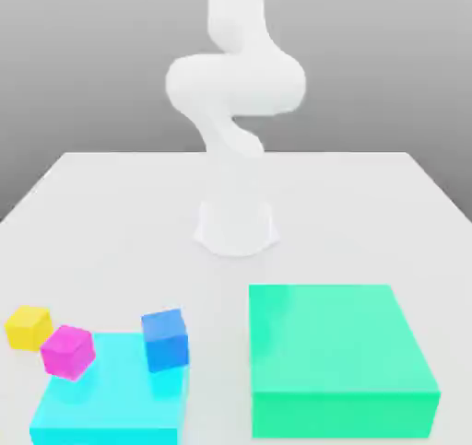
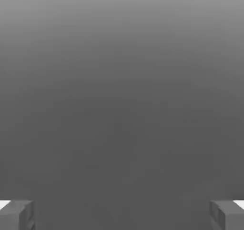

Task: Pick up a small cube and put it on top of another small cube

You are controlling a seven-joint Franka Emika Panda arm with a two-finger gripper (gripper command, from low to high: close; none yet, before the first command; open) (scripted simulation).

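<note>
Presently, the gripper holds nothing, its fingers spread wide. Small blue cube and small magenta cube rest on the flat cyan block.

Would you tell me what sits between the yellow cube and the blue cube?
In the exterior view, the magenta cube lies between the yellow cube and the blue cube, on the cyan block's edge.

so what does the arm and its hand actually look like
The smooth, plain white arm is built of rounded tubular segments rising from a round white base on the white table. No cables or markings show. In the hand view, the hand has blocky dark grey fingertips with white behind them.
</note>
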